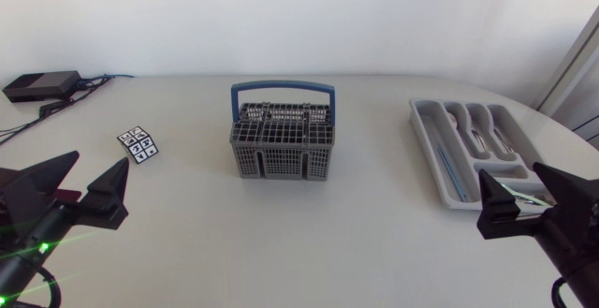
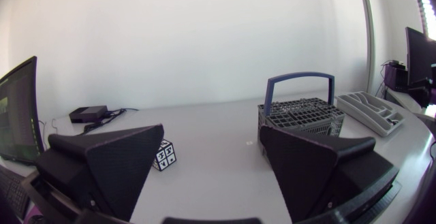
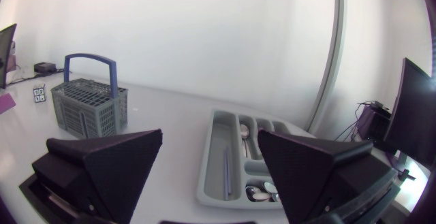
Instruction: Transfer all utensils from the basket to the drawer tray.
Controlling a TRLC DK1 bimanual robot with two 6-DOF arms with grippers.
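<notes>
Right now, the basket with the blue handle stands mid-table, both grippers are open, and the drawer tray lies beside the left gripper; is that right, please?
Not quite: the drawer tray lies beside the right gripper, not the left gripper, as the head view shows. The basket does stand mid-table, and both grippers are open.

Our left hand (image 1: 99, 161) low at our left side, spread wide. Our right hand (image 1: 511, 171) low at our right side, likewise spread. Arms well apart.
</notes>
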